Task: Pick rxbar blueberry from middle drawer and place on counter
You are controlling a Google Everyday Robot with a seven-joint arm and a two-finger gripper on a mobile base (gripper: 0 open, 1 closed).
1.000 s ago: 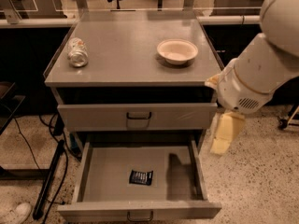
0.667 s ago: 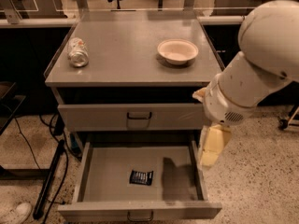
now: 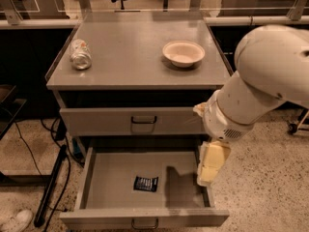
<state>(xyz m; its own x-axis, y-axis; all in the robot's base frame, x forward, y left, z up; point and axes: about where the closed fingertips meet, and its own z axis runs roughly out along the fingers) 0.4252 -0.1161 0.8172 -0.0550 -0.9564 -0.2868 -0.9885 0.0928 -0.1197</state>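
The rxbar blueberry (image 3: 146, 183), a small dark wrapper with pale lettering, lies flat on the floor of the open middle drawer (image 3: 116, 178), near its front centre. The gripper (image 3: 211, 164), cream-coloured, hangs from the big white arm over the drawer's right wall, to the right of the bar and above it. It holds nothing that shows. The counter (image 3: 130, 52) is the grey cabinet top above.
A silvery can (image 3: 80, 53) lies on the counter's left side and a round cream bowl (image 3: 183, 52) stands on its right. The top drawer (image 3: 140, 121) is closed. Cables and a dark bar lie on the floor at the left.
The arm and gripper have moved left and down, from beside the cabinet to over the drawer's right wall. The bar has not moved.
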